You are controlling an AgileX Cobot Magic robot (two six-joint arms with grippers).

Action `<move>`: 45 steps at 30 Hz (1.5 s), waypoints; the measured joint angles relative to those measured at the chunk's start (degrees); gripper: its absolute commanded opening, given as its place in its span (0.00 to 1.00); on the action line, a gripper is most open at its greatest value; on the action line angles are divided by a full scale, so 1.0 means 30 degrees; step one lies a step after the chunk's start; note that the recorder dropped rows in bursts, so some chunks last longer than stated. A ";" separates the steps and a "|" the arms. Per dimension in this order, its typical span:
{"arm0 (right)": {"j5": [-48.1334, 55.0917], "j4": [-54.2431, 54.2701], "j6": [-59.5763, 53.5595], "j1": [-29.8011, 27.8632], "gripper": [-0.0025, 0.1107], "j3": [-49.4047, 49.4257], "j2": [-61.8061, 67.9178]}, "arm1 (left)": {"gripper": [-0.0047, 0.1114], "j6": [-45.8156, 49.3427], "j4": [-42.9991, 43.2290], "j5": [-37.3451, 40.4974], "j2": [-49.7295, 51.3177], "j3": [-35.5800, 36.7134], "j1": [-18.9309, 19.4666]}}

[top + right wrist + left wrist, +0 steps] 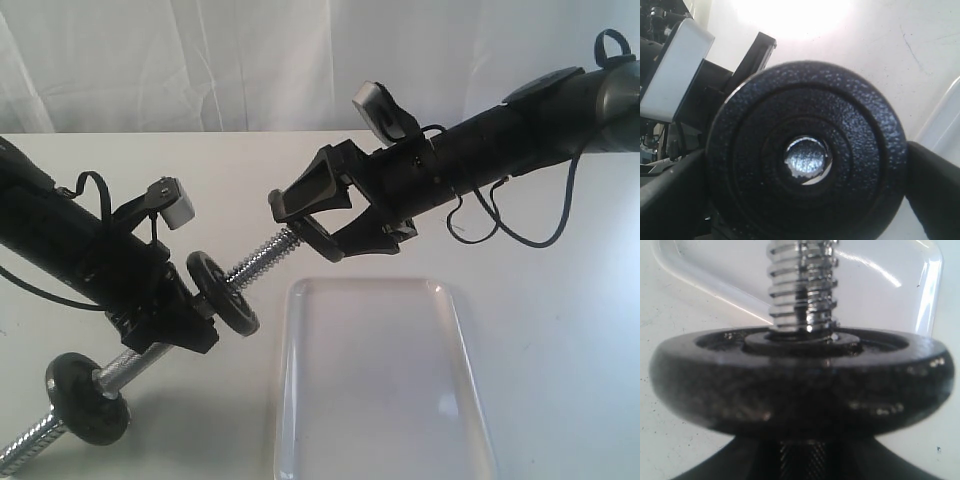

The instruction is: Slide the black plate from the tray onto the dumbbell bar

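Note:
My right gripper is shut on the black plate, a finger on each side of its rim. The plate faces the dumbbell bar end-on. The bar's chrome end face nearly fills the plate's centre hole, slightly off centre; I cannot tell whether it has entered. My left gripper is shut on the bar's knurled middle, between the dumbbell's two discs. The threaded end rises past the near disc. The clear tray holds nothing.
The bar is held tilted above the white table, its other threaded end pointing to the lower left corner. The tray's rim lies just beyond the bar's tip. White curtain backs the table.

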 measured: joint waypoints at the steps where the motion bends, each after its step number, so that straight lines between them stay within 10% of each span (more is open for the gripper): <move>1: 0.0000 0.0000 0.0000 0.0000 0.02 0.0000 0.0000 | 0.04 0.0000 0.0000 0.0000 0.0000 0.0000 0.0000; 45: -0.0531 0.2298 -0.0338 0.0846 0.02 0.1184 0.0028 | 0.04 0.0315 -0.0087 0.0196 -0.0043 0.0000 0.0000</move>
